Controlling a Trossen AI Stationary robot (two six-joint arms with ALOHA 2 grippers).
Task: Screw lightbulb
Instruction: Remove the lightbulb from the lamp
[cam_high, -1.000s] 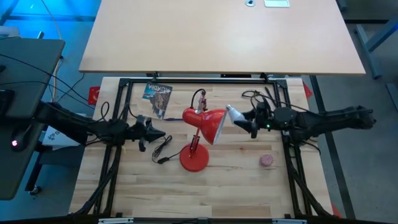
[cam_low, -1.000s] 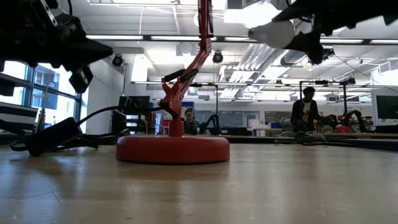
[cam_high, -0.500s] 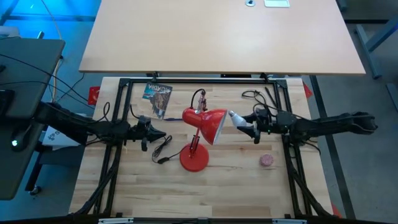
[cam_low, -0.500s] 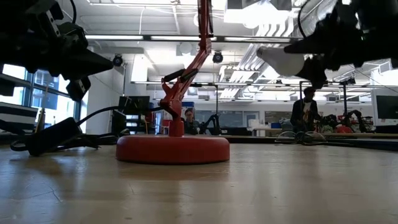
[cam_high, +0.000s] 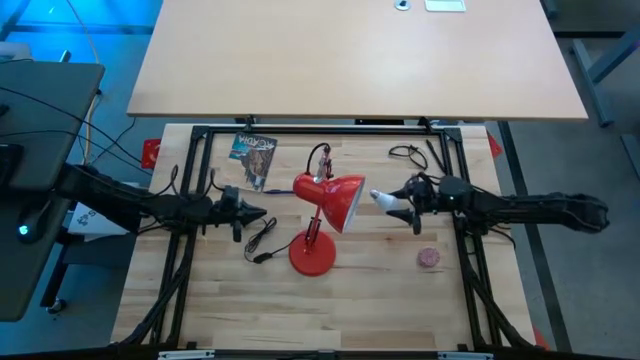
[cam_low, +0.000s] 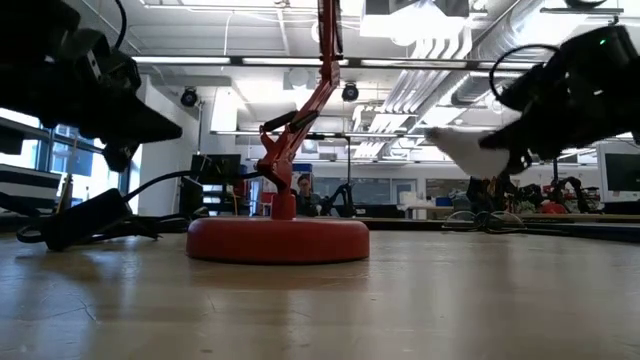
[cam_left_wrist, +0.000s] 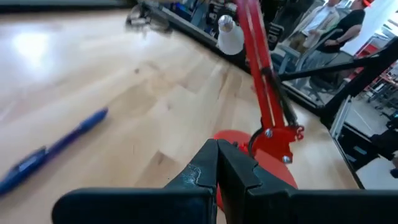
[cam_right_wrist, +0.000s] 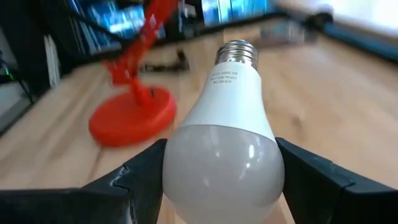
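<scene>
Right gripper (cam_high: 402, 206) clamped on the lightbulb (cam_high: 385, 200), fingers either side of the white globe, grey screw base pointing away toward the red lamp (cam_high: 322, 215). Bulb held in the air, just beside the open mouth of the lamp shade (cam_high: 343, 200), not touching it, roughly mid-table and nearer the right edge than the left. Same grip plain in the right wrist view: lightbulb (cam_right_wrist: 224, 149) wedged between the two dark fingers (cam_right_wrist: 134, 180), threaded tip forward, lamp base (cam_right_wrist: 130, 118) beyond it on the wood. In the low view, bulb (cam_low: 475, 152) tilted, above the tabletop, right of the lamp base (cam_low: 277, 240).

Left gripper (cam_high: 252, 212) pressed together, holding nothing, hovering near the table's left edge, tips toward the lamp, apart from it. Left wrist view: fingers (cam_left_wrist: 205, 171) shut tip to tip, red lamp arm (cam_left_wrist: 264, 81) ahead, blue pen (cam_left_wrist: 53, 149) lying on the wood to one side.

Pink ball (cam_high: 428, 258) on the table near the right edge, toward the front, apart from the bulb. Black cable (cam_high: 262, 238) lying left of the lamp base. Small printed packet (cam_high: 252, 152) near the back-left corner.
</scene>
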